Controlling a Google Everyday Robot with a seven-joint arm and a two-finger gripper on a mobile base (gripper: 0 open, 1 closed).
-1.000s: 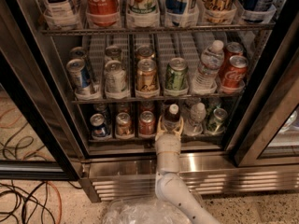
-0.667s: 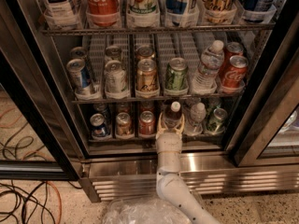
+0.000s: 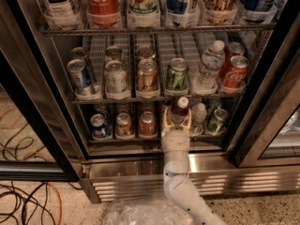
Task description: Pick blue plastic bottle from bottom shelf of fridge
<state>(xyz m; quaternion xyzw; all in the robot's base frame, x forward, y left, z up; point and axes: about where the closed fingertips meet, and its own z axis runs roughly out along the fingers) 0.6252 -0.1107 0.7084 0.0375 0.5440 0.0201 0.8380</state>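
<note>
The blue plastic bottle [image 3: 179,112] has a white cap and a dark brown-red body. It is held just above the front of the bottom shelf [image 3: 140,140] of the fridge [image 3: 61,125], in the lane right of centre. My gripper [image 3: 177,122] reaches in from below. One pale finger sits on each side of the bottle's body, and the jaws are closed on it. The bottle's lower part is hidden behind my wrist.
Cans [image 3: 147,123] stand left of the bottle on the bottom shelf. A clear water bottle [image 3: 199,115] and a green can [image 3: 218,119] stand to its right. The rack above [image 3: 150,99] holds cans close overhead. Black door frames [image 3: 262,111] flank the opening. Cables [image 3: 23,191] lie on the floor at the left.
The gripper and the bottle have shifted together slightly right and up. The bottle's cap now stands closer to the rack above.
</note>
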